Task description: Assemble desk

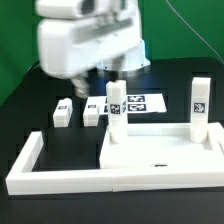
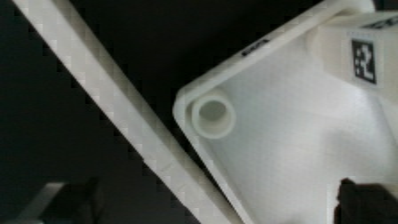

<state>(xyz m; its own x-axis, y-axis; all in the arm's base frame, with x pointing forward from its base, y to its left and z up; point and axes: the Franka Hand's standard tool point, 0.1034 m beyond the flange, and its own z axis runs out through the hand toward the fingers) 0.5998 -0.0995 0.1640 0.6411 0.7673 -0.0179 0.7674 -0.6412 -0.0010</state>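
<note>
The white desk top (image 1: 160,152) lies at the front of the table, against the border frame. Two white tagged legs stand upright at its far corners, one at the exterior view's left (image 1: 117,108) and one at its right (image 1: 198,108). Two more legs (image 1: 63,112) (image 1: 92,110) lie loose on the black table behind the frame. My gripper (image 1: 116,70) hangs beside the left upright leg, open and empty. In the wrist view the gripper (image 2: 217,206) shows dark fingertips (image 2: 71,202) wide apart over the desk top (image 2: 294,140), an empty corner hole (image 2: 214,115) and a tagged leg (image 2: 365,58).
The marker board (image 1: 140,102) lies flat behind the desk top. Long white frame bars (image 1: 28,160) border the front and the exterior view's left; one crosses the wrist view (image 2: 107,110). The arm's large white body (image 1: 85,40) fills the upper part of the exterior view.
</note>
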